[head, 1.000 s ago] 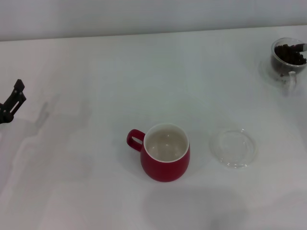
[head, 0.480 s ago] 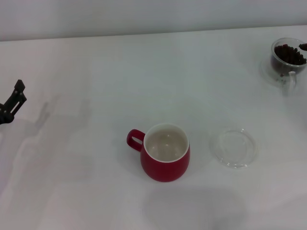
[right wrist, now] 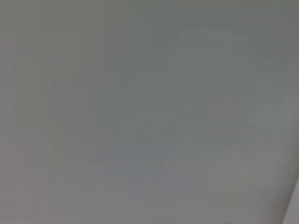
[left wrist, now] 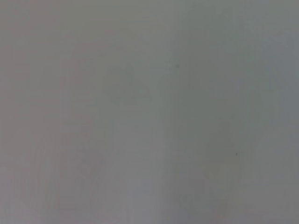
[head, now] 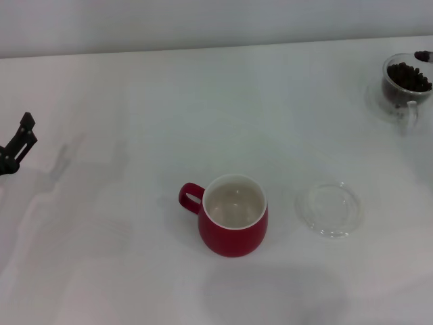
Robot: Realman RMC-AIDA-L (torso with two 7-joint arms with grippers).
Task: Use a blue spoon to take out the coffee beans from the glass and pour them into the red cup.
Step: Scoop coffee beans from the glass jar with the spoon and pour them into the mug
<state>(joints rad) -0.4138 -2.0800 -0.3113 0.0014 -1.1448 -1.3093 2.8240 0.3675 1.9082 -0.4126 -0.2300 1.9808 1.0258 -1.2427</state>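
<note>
The red cup (head: 233,225) stands upright at the middle of the table, white inside and holding nothing, its handle pointing toward my left. The glass (head: 404,84) sits at the far right, with coffee beans (head: 408,76) heaped inside. A small grey and dark tip (head: 423,55) pokes in from the right edge just above the glass's rim. I cannot tell whether it is the blue spoon's bowl, and no blue handle shows. My left gripper (head: 26,132) is parked at the left edge, far from the cup. My right gripper is out of view. Both wrist views show only plain grey surface.
A flat shallow clear glass dish (head: 330,209) lies just right of the red cup. The white table (head: 135,101) runs back to a pale wall.
The dark tip at the glass has risen from among the beans to above the rim, toward the right edge. The left gripper, cup and dish have not moved.
</note>
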